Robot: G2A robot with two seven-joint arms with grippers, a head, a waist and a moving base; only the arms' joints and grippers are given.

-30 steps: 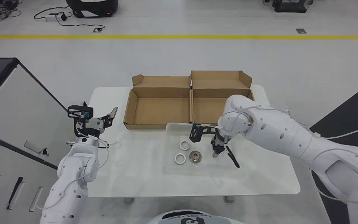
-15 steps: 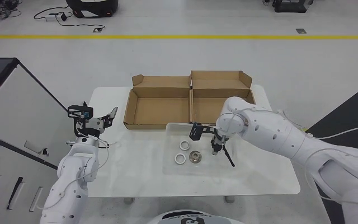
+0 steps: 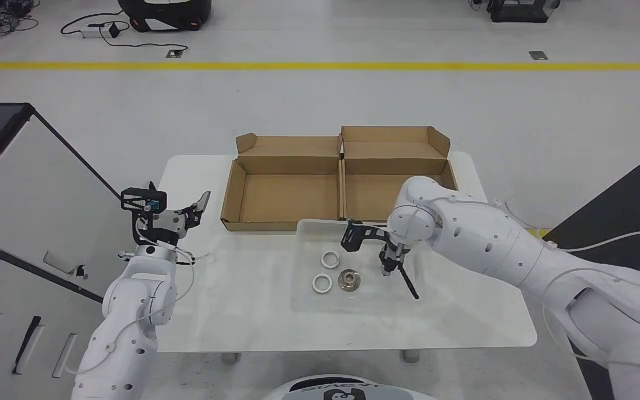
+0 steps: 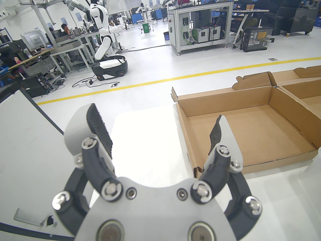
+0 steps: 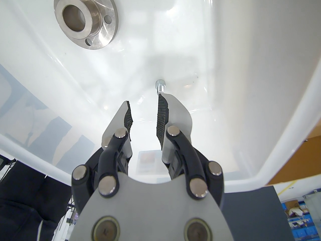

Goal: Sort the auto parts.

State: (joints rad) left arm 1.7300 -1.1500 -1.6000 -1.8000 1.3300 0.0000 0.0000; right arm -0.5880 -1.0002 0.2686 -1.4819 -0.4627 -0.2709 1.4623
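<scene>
The right gripper (image 5: 144,101) hangs low inside the white tray (image 5: 275,101), its jaws parted by a narrow gap with nothing between them. A small bolt (image 5: 159,86) lies on the tray floor right at the tip of one finger, outside the gap. The metal flange (image 5: 85,23) sits farther off. The left gripper (image 4: 155,112) is spread wide and empty, beside the cardboard box (image 4: 250,131).

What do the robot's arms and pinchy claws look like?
The left arm and right arm are smooth, rounded white shells. The left gripper and right gripper each have a silver base plate, black links with shiny round bolts, and two silver fingers lined with black ribbed pads.
</scene>
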